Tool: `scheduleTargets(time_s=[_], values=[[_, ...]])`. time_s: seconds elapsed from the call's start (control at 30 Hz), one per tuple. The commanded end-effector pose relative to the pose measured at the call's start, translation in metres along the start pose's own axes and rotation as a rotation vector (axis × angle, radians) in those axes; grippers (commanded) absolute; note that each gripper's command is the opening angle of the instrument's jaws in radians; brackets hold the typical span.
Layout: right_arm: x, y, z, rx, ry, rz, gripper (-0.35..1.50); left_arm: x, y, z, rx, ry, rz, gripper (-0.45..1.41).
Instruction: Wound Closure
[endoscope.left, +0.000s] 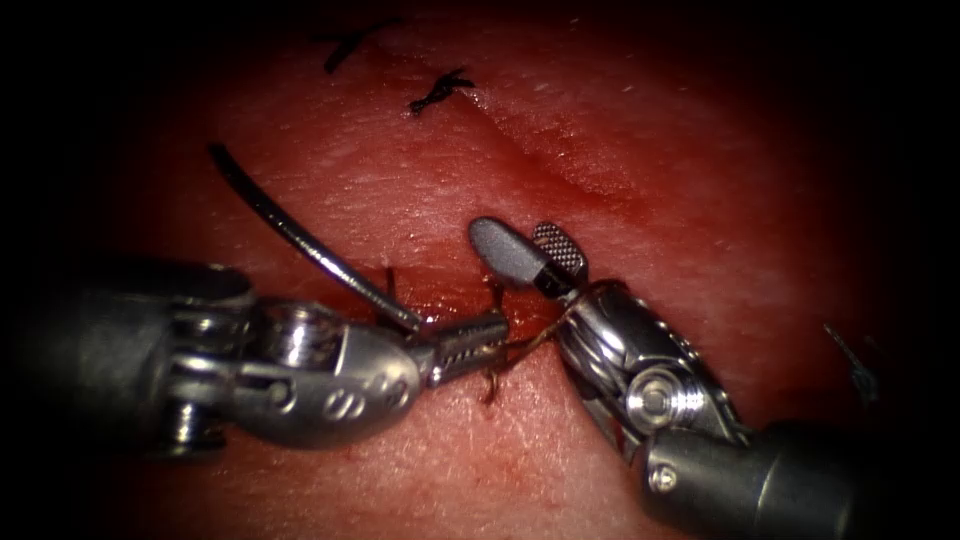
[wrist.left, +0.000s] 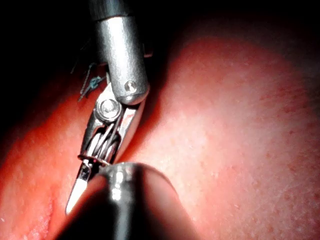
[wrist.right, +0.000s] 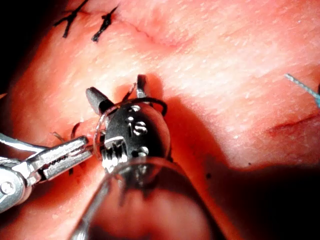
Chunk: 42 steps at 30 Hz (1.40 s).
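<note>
The left tool (endoscope.left: 470, 345) has its jaws closed on the needle (endoscope.left: 300, 240), gripping it at the end nearest the cut. From that grip the needle's long curve sweeps up and to the left across the tissue (endoscope.left: 700, 200), its far end pointing toward the upper left; it lies over the surface, left of the cut, and I cannot tell whether the gripped end is in the tissue. The right tool (endoscope.left: 525, 245) stands just right of the left tool's tip with its jaws parted, holding nothing between them. Thread (endoscope.left: 545, 330) runs from the left tool's tip to the right tool and loops around its body just behind the jaws; the right wrist view shows the same loop (wrist.right: 150, 102). Two dark finished knots (endoscope.left: 440, 92) sit further up, along a separate cut. A tied blue-green knot with its tails lies well to the right.
</note>
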Motion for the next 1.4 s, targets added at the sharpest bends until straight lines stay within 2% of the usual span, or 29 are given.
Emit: scheduleTargets(time_s=[0.03, 0.13, 0.17, 0.23, 0.27, 0.4, 0.5, 0.73, 0.93, 1.1, 1.3, 1.4], values=[[-0.0003, 0.0002, 0.0010, 0.009, -0.003, 0.007, 0.84, -0.0001, 0.0000, 0.0006, 0.000, -0.003, 0.002, -0.45], [-0.0004, -0.0001, 0.0010, 0.018, -0.011, 0.007, 0.73, -0.0001, 0.0000, 0.0005, 0.001, -0.003, 0.003, -0.45], [-0.0005, -0.0003, 0.0010, 0.017, -0.011, 0.008, 0.63, 0.0000, 0.0000, 0.0005, 0.001, -0.003, 0.003, -0.45], [-0.0007, -0.0006, 0.0007, 0.015, -0.012, 0.010, 0.04, 0.0001, 0.0000, 0.0004, 0.002, -0.004, 0.004, -0.45], [-0.0006, -0.0011, 0.0004, 0.008, -0.009, 0.021, -0.35, 0.0002, -0.0001, 0.0003, 0.003, -0.005, 0.005, -0.45], [-0.0003, -0.0017, -0.0004, 0.007, 0.018, 0.035, -0.35, 0.0005, 0.0000, 0.0002, 0.004, -0.007, 0.007, -0.45], [-0.0003, -0.0024, -0.0013, -0.028, 0.061, -0.017, -0.35, 0.0013, 0.0003, 0.0000, 0.002, -0.002, 0.011, -0.45], [0.0002, -0.0031, -0.0021, -0.008, 0.101, -0.136, -0.35, 0.0028, 0.0018, -0.0003, -0.004, 0.016, -0.006, -0.45], [0.0005, -0.0040, -0.0024, 0.045, 0.117, -0.214, -0.35, 0.0057, 0.0070, 0.0003, 0.021, 0.054, -0.074, -0.45], [0.0001, -0.0045, -0.0022, 0.096, 0.114, -0.285, -0.35, 0.0094, 0.0127, 0.0025, 0.033, 0.100, -0.122, -0.45], [-0.0019, -0.0048, -0.0026, 0.161, 0.074, -0.372, -0.35, 0.0137, 0.0193, 0.0046, 0.004, 0.131, -0.182, -0.45], [-0.0035, -0.0039, -0.0030, 0.180, 0.040, -0.421, -0.35, 0.0158, 0.0230, 0.0052, -0.010, 0.150, -0.209, -0.45]])
